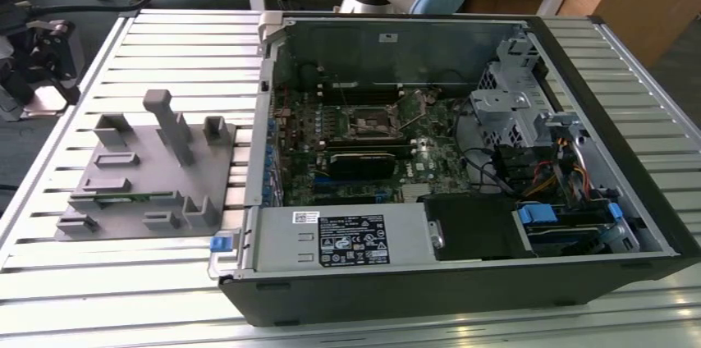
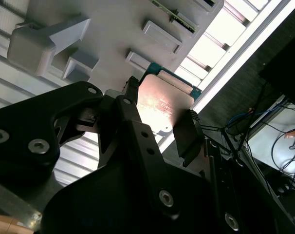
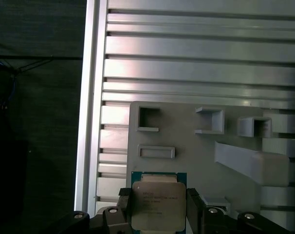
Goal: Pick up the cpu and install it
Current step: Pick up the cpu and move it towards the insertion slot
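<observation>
The cpu [image 3: 158,201] is seen in both wrist views as a small flat square chip with a silvery metal top that carries faint print, framed by a teal-green edge [image 2: 164,105]. It is held between the two black fingers [image 3: 124,208] of the gripper [image 3: 158,210] – one finger is pressed against each of two opposite sides, so the gripper [image 2: 162,116] is closed on the chip at the chip's own width. The chip is held in the air off to the side of the grey fixture plate [image 3: 186,141], though in the wrist views it appears just beside a shallow rectangular frame and near several raised blocks [image 2: 40,44]; it does not touch the plate. The plate is laid on a slatted aluminium table [image 3: 186,63], close to the table's edge. In the exterior view the same plate [image 1: 143,176] is seen on the table [image 1: 164,36] to the exterior view's left of an open computer case [image 1: 460,282] – its motherboard [image 1: 362,143] is exposed.
</observation>
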